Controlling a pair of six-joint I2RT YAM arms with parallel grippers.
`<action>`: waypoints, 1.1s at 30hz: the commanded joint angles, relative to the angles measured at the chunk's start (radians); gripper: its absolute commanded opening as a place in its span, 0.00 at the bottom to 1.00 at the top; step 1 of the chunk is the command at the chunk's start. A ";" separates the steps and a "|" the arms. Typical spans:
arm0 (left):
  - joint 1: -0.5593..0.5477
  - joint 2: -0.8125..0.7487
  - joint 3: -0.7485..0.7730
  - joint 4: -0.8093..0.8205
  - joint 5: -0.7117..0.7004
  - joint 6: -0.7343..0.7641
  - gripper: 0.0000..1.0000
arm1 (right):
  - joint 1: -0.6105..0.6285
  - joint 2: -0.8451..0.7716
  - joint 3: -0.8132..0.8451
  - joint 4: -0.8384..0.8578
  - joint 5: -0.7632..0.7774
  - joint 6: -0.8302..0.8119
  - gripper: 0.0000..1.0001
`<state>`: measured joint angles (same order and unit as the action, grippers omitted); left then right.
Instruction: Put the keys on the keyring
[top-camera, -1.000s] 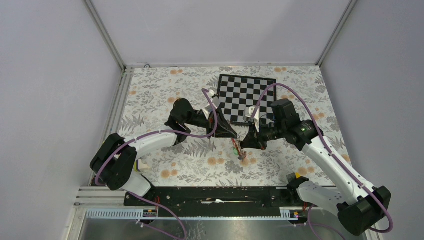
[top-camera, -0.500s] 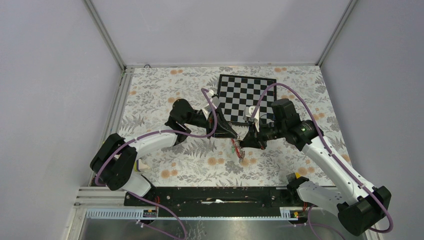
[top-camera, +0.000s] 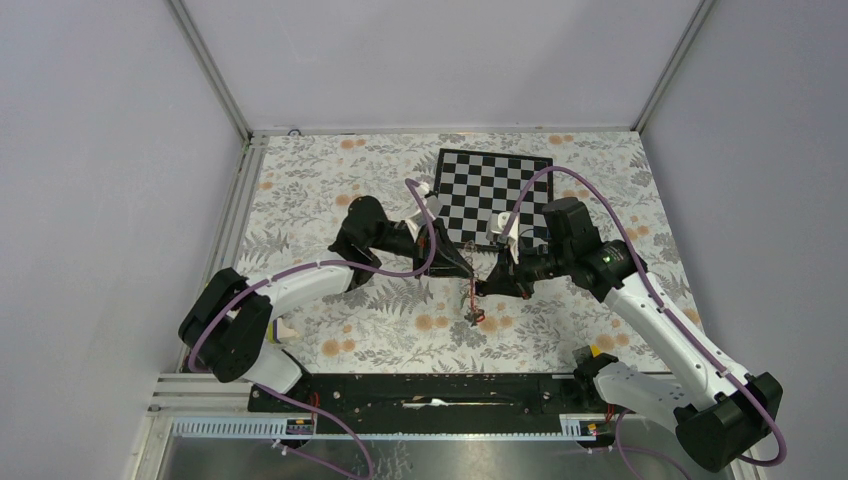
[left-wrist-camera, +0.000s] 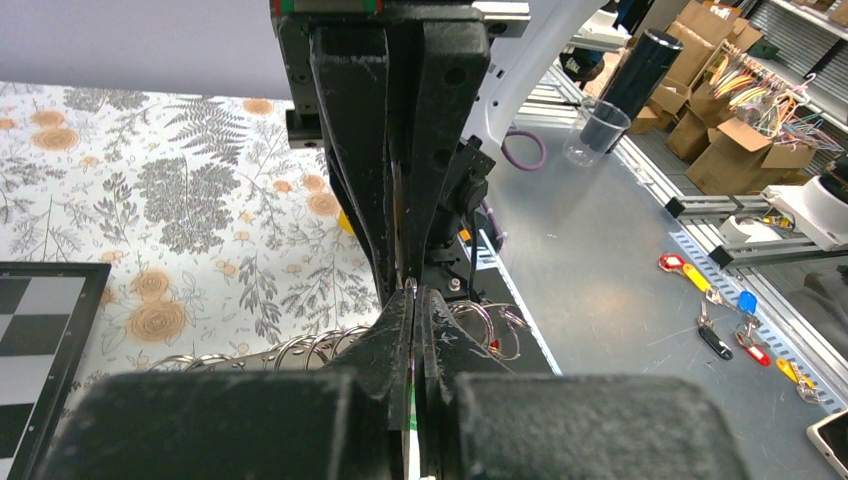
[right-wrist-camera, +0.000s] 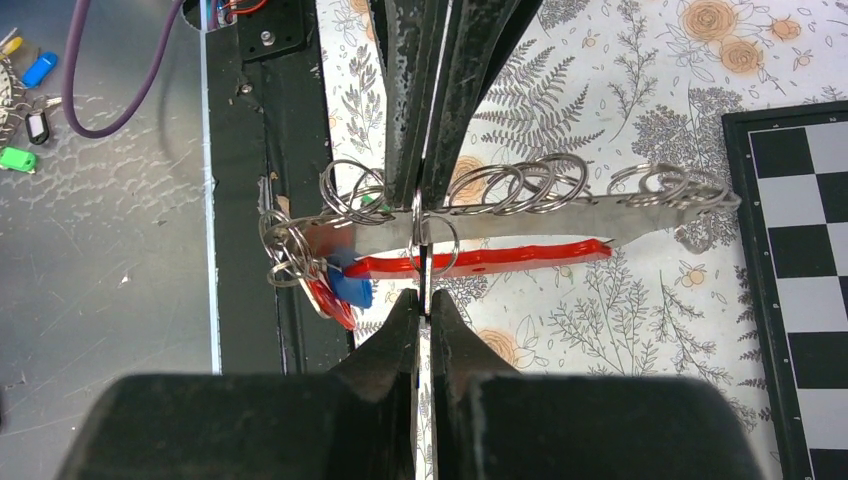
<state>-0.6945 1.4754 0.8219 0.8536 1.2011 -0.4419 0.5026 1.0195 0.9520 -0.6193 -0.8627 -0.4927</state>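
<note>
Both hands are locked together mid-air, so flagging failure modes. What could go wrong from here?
1. The left hand and right hand are shut tip to tip at one spot on the bar; a misaligned pull could knock fingers together or tear the grip loose.
2. The blue tag and red tag hang off one end, above the table; a slip likely drops them.
3. Loose rings crowd the bar and may snag.
</note>
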 joint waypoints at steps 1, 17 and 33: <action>0.001 -0.048 0.015 -0.058 0.015 0.104 0.00 | -0.007 -0.012 0.041 -0.019 0.033 -0.002 0.00; 0.000 -0.070 0.031 -0.191 0.026 0.208 0.00 | -0.007 0.005 0.077 -0.068 0.071 -0.026 0.00; -0.004 -0.057 0.042 -0.199 0.015 0.194 0.00 | -0.005 0.044 0.120 -0.097 0.075 -0.028 0.00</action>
<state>-0.6979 1.4456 0.8242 0.6292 1.1992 -0.2470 0.5018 1.0523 1.0069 -0.6991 -0.8005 -0.5133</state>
